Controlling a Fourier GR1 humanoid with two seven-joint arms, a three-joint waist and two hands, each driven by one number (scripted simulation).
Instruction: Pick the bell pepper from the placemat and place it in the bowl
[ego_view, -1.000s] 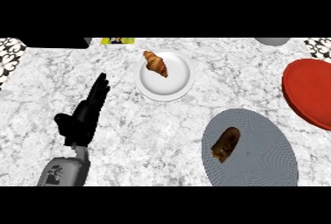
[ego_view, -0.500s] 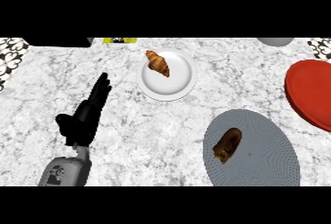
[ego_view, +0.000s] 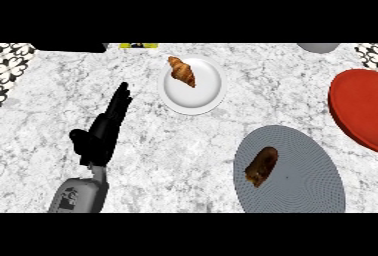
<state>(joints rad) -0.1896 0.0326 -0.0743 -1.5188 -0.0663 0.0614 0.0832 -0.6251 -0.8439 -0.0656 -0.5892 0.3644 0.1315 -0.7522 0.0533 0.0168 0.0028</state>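
So the pepper (ego_view: 261, 166) is just lying on its side on the grey mat (ego_view: 310, 190), a dark brownish lump left of the mat's middle, nothing touching it. Honestly it looks more brown than any pepper I'd buy, but it's the only thing on the mat, so that's the one to grab.

The red bowl (ego_view: 354, 112) sits at the right edge of the counter (ego_view: 184, 145), partly cut off, just up and right of the mat — a short carry, which I guess is why it's parked there.

Only the left hand (ego_view: 103, 132) is showing, over on the far left, fingers straight and pointing away up the counter, thumb sticking out to the side, holding nothing. It's well apart from the mat and looks like it's simply resting there. No right hand anywhere, and since the pepper and bowl are both on the right, I'd bet that's the one meant to do the job — nothing's started yet.

There's also a white plate (ego_view: 199, 97) with a croissant (ego_view: 181, 71) on it, not part of this.
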